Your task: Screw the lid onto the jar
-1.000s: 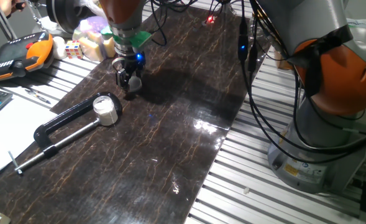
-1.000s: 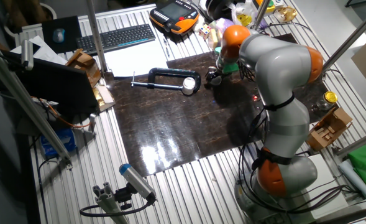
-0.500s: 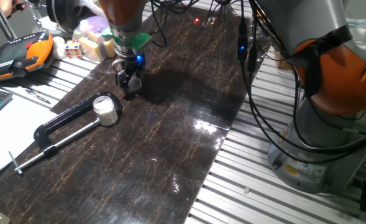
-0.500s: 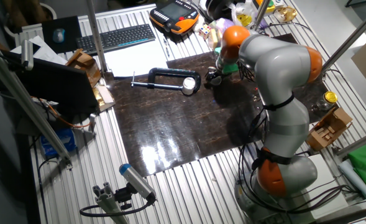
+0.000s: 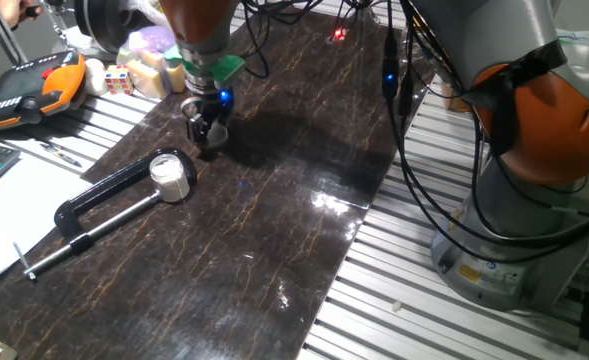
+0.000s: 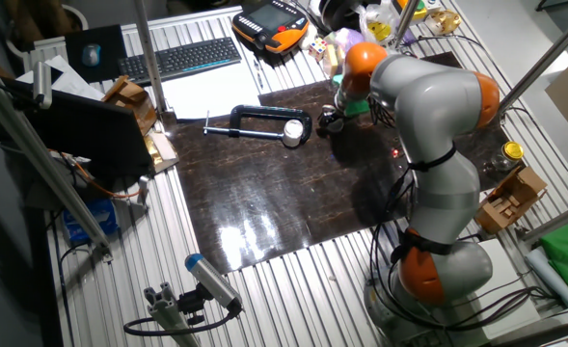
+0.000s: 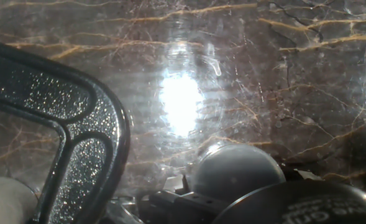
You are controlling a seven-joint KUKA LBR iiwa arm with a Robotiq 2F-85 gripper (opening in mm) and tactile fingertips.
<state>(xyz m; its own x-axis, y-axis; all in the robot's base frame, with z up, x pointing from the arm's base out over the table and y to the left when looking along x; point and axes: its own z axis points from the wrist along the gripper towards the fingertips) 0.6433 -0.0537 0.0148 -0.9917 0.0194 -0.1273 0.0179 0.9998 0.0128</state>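
honestly can't tell if the gripper (image 5: 210, 140) has the lid, and the jar (image 5: 171, 178) wedged in the clamp (image 5: 104, 200) risks cross-threading if it comes in tilted.

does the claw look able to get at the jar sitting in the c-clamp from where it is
Probably yes. The claw hangs low beside the jar, whose top looks uncovered. The black C-clamp curves around the jar, so a side grasp looks tighter.

Part of a word, "Gri", can be read on the gripper.
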